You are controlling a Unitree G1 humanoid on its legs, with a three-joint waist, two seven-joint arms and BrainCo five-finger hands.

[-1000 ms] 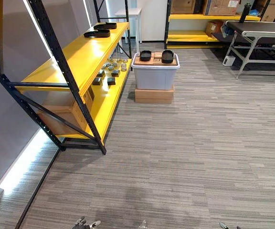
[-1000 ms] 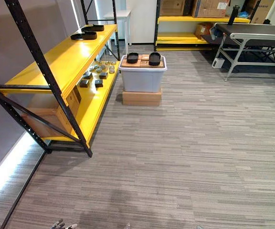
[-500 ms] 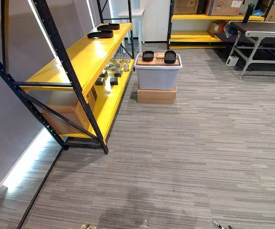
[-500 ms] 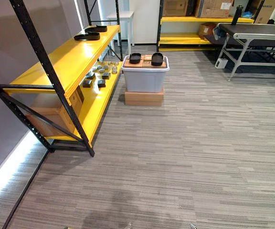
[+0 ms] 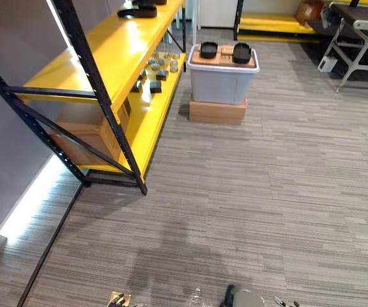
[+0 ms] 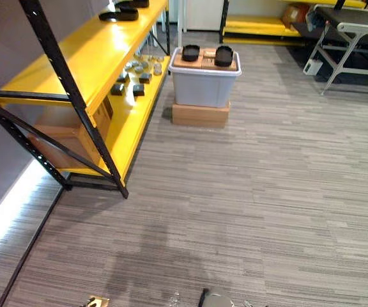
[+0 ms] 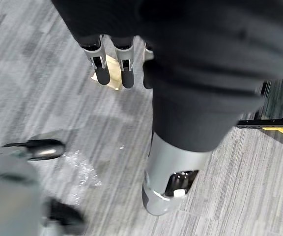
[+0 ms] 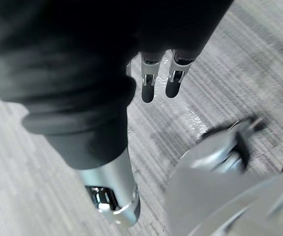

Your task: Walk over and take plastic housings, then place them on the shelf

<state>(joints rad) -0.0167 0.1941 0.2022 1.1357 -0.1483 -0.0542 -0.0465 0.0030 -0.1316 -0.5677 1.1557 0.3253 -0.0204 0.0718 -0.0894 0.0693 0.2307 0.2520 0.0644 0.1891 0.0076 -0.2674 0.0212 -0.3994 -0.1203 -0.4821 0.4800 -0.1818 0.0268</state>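
The view's edge is cropping the farthest plastic housing (image 6: 135, 4); the lower shelf's (image 5: 147, 125) small parts (image 5: 158, 66) are showing too small to name.

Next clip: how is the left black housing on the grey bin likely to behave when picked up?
The black housing looks like a shallow moulded tray, so it is probably stiff and light for its size. Low and flat on the grey bin, it seems unlikely to roll or tip. Its smooth-looking plastic might slip in a loose grasp.
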